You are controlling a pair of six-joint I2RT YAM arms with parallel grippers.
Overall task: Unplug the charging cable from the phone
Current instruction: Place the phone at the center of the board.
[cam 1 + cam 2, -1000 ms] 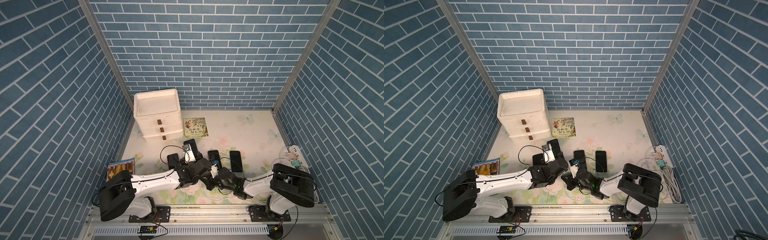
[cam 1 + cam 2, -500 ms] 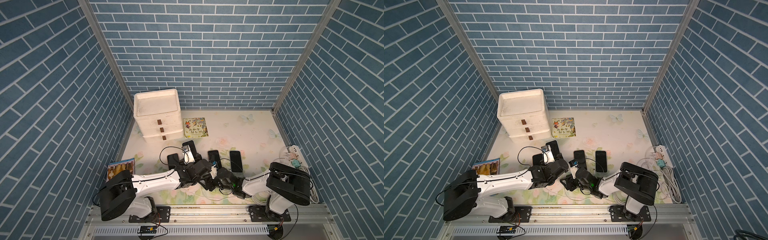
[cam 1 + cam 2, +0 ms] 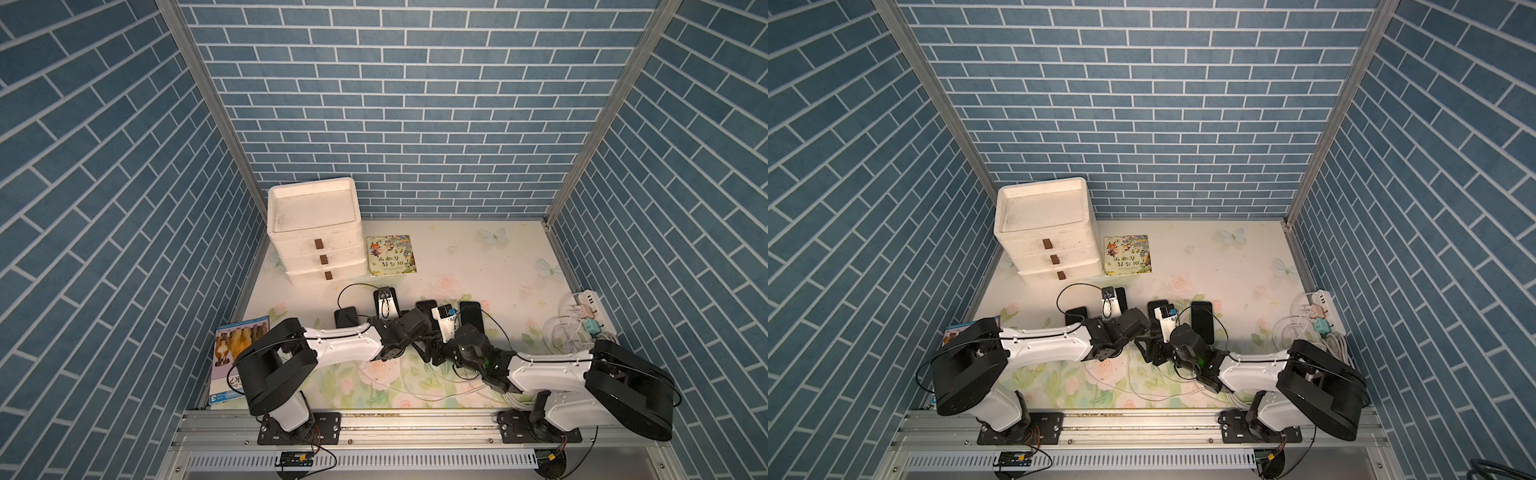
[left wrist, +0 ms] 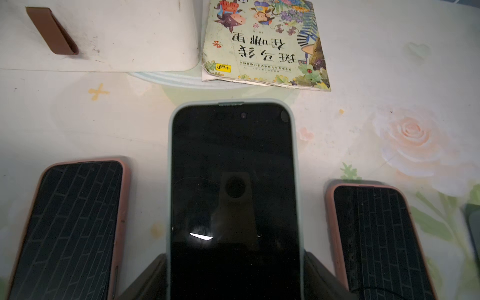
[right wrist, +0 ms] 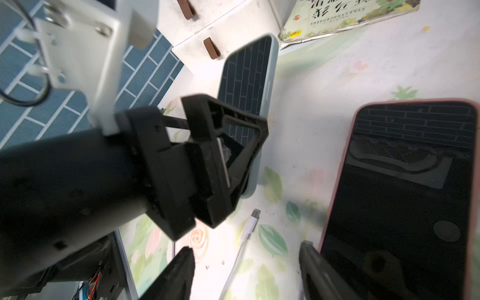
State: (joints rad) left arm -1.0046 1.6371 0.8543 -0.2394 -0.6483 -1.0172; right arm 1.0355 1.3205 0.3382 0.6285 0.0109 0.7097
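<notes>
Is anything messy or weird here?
The white cable lies loose on the table, its plug out of the phone. The book has a frayed edge.

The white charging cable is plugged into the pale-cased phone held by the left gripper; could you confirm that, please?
Not quite: the right wrist view shows the white charging cable unplugged, lying on the table apart from the pale-cased phone, which the left gripper does hold.
</notes>
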